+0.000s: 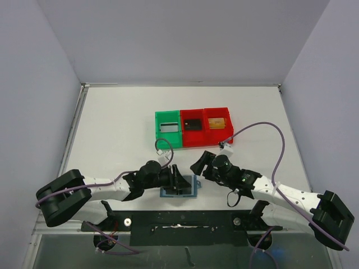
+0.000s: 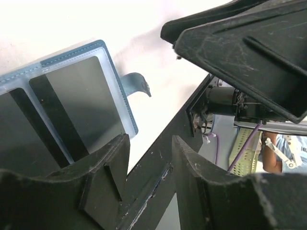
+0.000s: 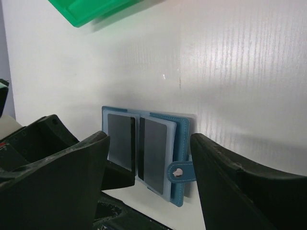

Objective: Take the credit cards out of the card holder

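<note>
The light-blue card holder [image 1: 168, 193] lies open on the white table near the front edge. Clear sleeves show two dark grey credit cards [image 3: 120, 138] [image 3: 156, 149]; its snap tab [image 3: 181, 173] points right. In the left wrist view a card [image 2: 76, 103] fills the sleeve beside the blue edge [image 2: 108, 60]. My left gripper [image 1: 180, 182] [image 2: 151, 148] is open and empty, low over the holder's near side. My right gripper [image 1: 197, 166] [image 3: 148, 143] is open and empty, just right of and above the holder, its fingers framing it.
A green bin [image 1: 168, 130] and two red bins [image 1: 192, 128] [image 1: 217, 123] stand side by side behind the holder, each with a card in it. The black mounting plate [image 1: 185, 221] runs along the table's near edge. A purple cable [image 1: 263, 126] loops above the right arm.
</note>
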Action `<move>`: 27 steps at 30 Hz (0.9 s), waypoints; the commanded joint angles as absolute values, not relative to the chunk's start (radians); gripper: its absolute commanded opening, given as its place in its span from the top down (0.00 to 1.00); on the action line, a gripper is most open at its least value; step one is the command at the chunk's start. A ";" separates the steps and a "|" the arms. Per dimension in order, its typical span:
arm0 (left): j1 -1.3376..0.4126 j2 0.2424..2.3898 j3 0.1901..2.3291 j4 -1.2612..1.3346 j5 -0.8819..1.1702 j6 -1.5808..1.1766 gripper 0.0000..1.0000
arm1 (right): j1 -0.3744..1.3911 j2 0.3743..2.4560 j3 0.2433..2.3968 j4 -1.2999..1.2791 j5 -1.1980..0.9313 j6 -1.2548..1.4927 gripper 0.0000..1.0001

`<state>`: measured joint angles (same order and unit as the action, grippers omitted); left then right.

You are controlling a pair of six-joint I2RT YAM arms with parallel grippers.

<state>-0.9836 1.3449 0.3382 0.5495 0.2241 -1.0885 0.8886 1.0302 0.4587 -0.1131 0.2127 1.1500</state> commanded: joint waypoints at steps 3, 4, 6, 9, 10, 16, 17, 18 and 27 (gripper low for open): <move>-0.994 1.281 0.339 0.577 0.143 -1.085 0.60 | 0.882 0.912 0.389 0.021 0.249 1.106 0.29; -0.994 1.260 0.332 0.561 0.122 -1.087 0.60 | 0.882 0.902 0.378 0.043 0.242 1.104 0.28; -0.994 1.214 0.317 0.522 0.086 -1.088 0.60 | 0.882 0.892 0.364 0.061 0.221 1.103 0.28; -0.993 1.143 0.299 0.451 0.031 -1.094 0.60 | 0.879 0.903 0.373 0.068 0.140 1.065 0.27; -0.991 1.118 0.294 0.429 0.012 -1.096 0.60 | 0.879 0.911 0.377 0.069 0.122 1.068 0.28; -0.982 0.981 0.246 0.372 -0.070 -1.118 0.56 | 0.881 0.970 0.360 0.183 0.020 1.084 0.28; -0.980 0.967 0.244 0.362 -0.077 -1.117 0.54 | 0.881 0.980 0.362 0.196 0.005 1.084 0.28; -0.979 0.956 0.246 0.348 -0.081 -1.117 0.53 | 0.882 0.993 0.365 0.205 -0.008 1.084 0.30; -0.971 0.942 0.244 0.315 -0.082 -1.123 0.49 | 0.922 1.118 0.414 0.176 -0.020 1.092 0.51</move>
<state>-0.9779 0.9512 0.2417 0.3019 -0.0608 -1.1168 0.9062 1.0935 0.3630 0.1520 -0.0154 1.0912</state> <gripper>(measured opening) 0.503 0.516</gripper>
